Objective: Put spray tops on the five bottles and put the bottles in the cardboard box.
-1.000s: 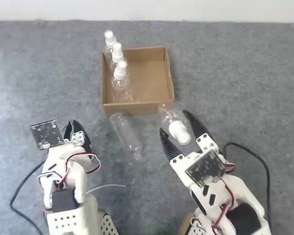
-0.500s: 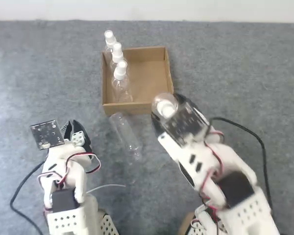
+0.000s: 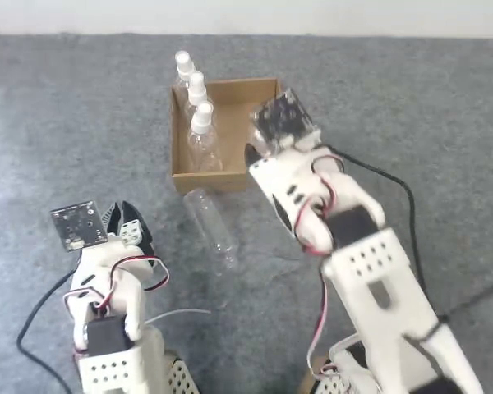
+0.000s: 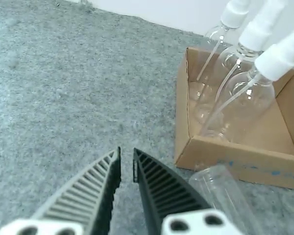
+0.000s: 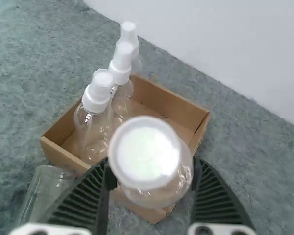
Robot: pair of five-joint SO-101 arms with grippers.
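Since the earlier frames the right arm (image 3: 312, 205) had swung forward from the carpet (image 3: 394, 98) in front of the box (image 3: 230, 180) to a position over the box's right half, carrying a bottle with it; the left arm (image 3: 107, 287) had not shifted. The right gripper (image 5: 149, 176) was clamped on the held bottle (image 5: 147, 156), one finger on each side of the clear body, with the white cap end facing the wrist camera. That bottle hung above the box (image 5: 56, 147) close to its near wall; whether it touched the cardboard could not be determined. Three capped bottles (image 3: 197, 90) stood upright in a row along the box's left wall, each touching or just beside its neighbour, and their white spray tops rose above the rim. The open bottle (image 3: 211, 226), without a top, lay on its side on the carpet just in front of the box's near wall, between the two arms. It was seen likewise from the left wrist (image 4: 220, 191) and the right wrist (image 5: 36, 191). The left gripper (image 4: 126, 159) sat low over the carpet, well short of the box (image 4: 220, 159) and to its left; its jaws were drawn together to a thin slit with nothing between them. In the high view the left gripper (image 3: 131, 226) pointed past the box's left side. A white wall (image 5: 235, 49) bounded the carpet behind the box.
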